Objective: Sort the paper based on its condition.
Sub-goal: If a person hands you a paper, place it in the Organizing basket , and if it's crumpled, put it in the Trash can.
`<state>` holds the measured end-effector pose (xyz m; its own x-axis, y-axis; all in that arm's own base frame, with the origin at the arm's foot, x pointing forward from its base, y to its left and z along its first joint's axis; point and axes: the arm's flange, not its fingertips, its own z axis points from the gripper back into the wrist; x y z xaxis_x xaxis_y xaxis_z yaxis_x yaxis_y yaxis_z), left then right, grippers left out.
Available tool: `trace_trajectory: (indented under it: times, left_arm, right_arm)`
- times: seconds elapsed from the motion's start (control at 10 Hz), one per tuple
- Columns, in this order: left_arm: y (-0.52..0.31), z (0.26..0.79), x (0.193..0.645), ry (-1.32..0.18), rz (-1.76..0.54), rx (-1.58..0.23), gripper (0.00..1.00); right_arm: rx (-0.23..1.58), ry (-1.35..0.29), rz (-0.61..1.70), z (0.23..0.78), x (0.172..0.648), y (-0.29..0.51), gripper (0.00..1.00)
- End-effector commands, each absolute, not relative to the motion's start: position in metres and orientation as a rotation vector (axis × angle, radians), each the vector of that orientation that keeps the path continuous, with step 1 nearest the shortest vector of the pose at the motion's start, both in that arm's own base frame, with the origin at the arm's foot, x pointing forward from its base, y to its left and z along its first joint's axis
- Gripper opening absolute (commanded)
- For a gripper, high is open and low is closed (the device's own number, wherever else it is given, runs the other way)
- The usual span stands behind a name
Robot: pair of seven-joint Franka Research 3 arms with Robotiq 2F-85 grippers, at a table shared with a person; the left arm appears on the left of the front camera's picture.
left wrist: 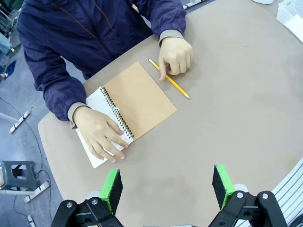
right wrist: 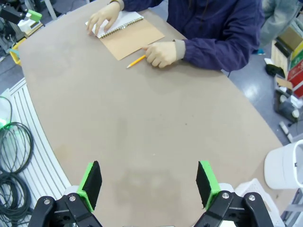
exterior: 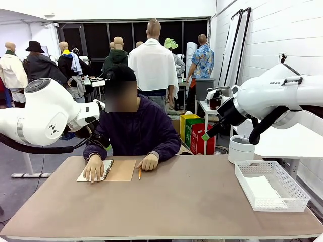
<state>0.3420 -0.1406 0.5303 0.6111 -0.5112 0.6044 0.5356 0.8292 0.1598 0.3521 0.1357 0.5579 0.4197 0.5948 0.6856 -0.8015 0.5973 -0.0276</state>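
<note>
White paper (exterior: 263, 190) lies inside the white mesh basket (exterior: 298, 201) at the table's right. Across the table a person presses one hand (left wrist: 99, 132) on the white page (left wrist: 93, 156) of an open spiral notebook (left wrist: 139, 97) with a brown cover; the other hand (left wrist: 176, 54) rests by a yellow pencil (left wrist: 171, 81). My left gripper (left wrist: 166, 187) hangs open high above the table, just short of the notebook. High over the table's bare middle, my right gripper (right wrist: 148, 183) is also open, with nothing between its green pads (right wrist: 90, 184).
A white bin (exterior: 240, 148) stands on the table beyond the basket. The notebook (exterior: 108, 170) and pencil (exterior: 140, 174) sit at the far left near the person. Cables (right wrist: 12, 156) lie beside the table's edge in the right wrist view.
</note>
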Motion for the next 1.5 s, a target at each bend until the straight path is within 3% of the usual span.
trace_trajectory:
  times: [0.0,1.4]
  left_arm:
    - [-0.1395,0.5298,0.3425,-0.684,-0.603,-0.037,1.00]
    - [-0.1395,0.5298,0.3425,-0.684,-0.603,-0.037,1.00]
  right_arm:
    - [0.328,-0.712,0.891,0.5577,0.3523,0.1348,1.00]
    - [0.328,-0.712,0.891,0.5577,0.3523,0.1348,1.00]
